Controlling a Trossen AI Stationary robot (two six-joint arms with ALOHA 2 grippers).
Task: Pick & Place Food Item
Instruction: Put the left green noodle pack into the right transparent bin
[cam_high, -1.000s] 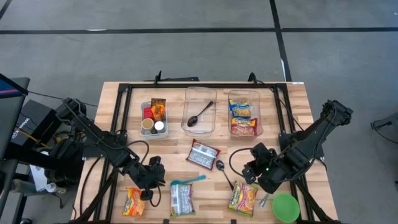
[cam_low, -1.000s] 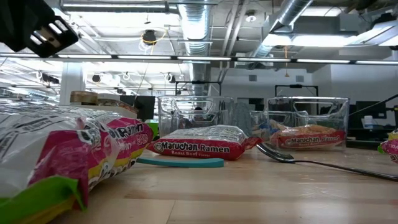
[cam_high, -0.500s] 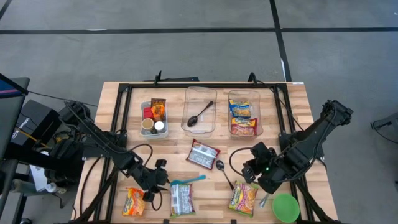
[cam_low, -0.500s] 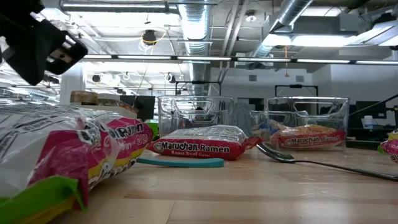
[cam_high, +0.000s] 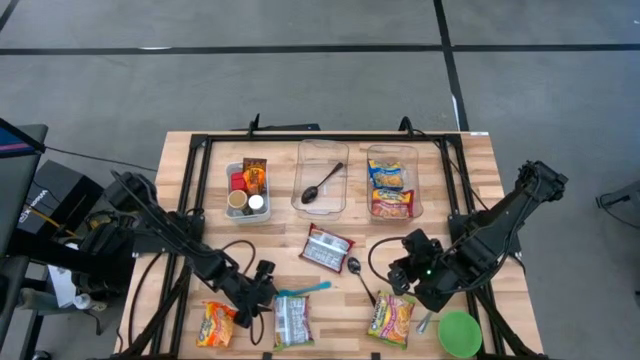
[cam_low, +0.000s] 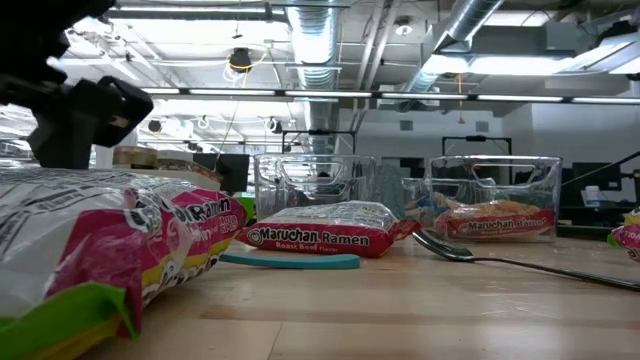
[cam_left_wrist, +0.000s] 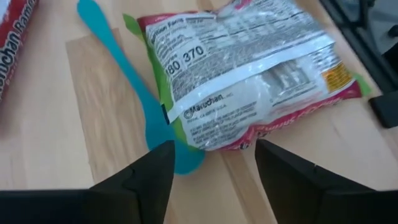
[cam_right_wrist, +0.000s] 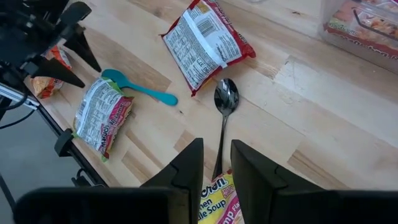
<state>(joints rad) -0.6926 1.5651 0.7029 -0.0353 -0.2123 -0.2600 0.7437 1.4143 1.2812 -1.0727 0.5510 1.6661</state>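
A white-and-pink ramen packet (cam_high: 293, 320) (cam_left_wrist: 249, 68) lies flat near the table's front edge. A teal spoon (cam_high: 302, 290) (cam_left_wrist: 134, 81) lies against its far side. An orange packet (cam_high: 217, 324) lies to its left. My left gripper (cam_high: 262, 295) (cam_left_wrist: 214, 180) is down at the table, open between the two packets, its fingers aimed at the white-and-pink one. My right gripper (cam_high: 400, 280) (cam_right_wrist: 216, 171) hangs with a narrow gap above a metal spoon (cam_right_wrist: 225, 99) and a yellow soup packet (cam_high: 391, 316), holding nothing.
A red ramen packet (cam_high: 327, 247) lies mid-table. At the back stand three clear bins: jars and snacks (cam_high: 247, 190), a black spoon (cam_high: 322, 180), ramen packets (cam_high: 391, 185). A green bowl (cam_high: 459, 333) sits at the near right corner.
My left gripper has come down and gone toward the table's near right, closing on the white-and-pink packet, and its fingers have opened. The packets and spoons lie where they were.
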